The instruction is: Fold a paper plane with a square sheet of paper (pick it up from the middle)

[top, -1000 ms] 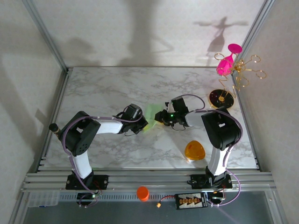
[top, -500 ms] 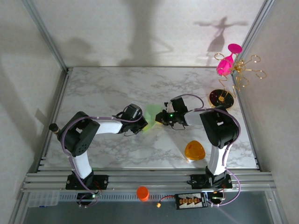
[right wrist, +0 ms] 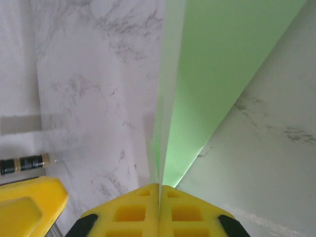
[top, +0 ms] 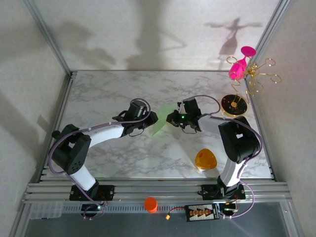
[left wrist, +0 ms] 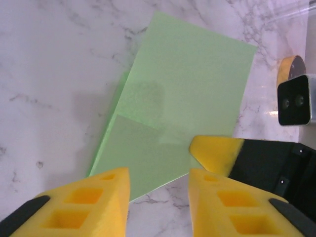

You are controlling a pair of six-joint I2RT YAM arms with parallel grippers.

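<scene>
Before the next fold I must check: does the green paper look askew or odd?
Yes. The folded paper, pinched in the right fingers, has layers that do not match: a darker green strip sticks out along one long edge.

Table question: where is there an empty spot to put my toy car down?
The far left of the table, behind the left arm, is bare. So is the near middle, between that arm and the orange object. Crowded: the centre, where the right arm meets it at the green paper, and around the wire stand.
</scene>
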